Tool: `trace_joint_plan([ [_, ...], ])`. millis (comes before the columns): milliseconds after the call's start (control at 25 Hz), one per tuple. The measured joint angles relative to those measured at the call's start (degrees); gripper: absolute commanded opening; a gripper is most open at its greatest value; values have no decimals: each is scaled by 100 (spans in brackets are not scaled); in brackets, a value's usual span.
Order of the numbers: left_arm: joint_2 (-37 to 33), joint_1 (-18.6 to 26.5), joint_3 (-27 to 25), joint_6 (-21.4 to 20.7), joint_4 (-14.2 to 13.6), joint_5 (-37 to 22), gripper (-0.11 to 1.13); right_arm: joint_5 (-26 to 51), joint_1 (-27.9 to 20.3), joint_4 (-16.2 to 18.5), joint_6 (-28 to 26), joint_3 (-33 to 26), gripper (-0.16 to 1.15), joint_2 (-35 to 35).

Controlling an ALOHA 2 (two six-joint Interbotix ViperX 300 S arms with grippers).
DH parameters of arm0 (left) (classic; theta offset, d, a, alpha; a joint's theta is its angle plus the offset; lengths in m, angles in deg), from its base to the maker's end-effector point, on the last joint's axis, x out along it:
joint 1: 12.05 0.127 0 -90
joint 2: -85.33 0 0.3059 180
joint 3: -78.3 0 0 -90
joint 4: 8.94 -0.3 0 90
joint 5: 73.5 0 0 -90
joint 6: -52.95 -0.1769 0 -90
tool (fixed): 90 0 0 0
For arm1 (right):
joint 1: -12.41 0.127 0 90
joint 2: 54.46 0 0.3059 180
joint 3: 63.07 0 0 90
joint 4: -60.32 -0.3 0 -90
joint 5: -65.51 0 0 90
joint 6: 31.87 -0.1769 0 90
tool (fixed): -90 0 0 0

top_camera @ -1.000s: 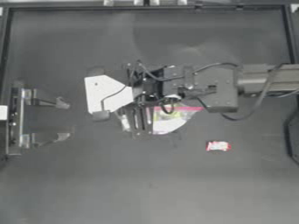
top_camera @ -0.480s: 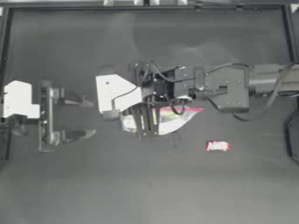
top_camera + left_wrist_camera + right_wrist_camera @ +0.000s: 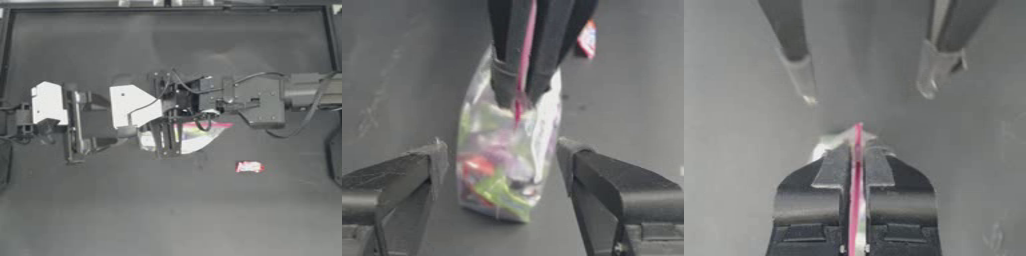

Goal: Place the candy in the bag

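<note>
The dark table carried the right gripper at centre, clamped on the bag by its pink strip. The left gripper, jaws spread, faced it. The candy lay right of the bag.

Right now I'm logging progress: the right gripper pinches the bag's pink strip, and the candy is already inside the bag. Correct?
Not quite. The right gripper does pinch the bag by its pink strip, but the candy lies on the table outside the bag, as the top view shows.
</note>
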Motion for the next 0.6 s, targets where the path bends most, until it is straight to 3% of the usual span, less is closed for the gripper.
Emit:
trace_joint_plan([
  [600,237,79,264,9,0,9,97,-62,0,0,0,18,28,9],
])
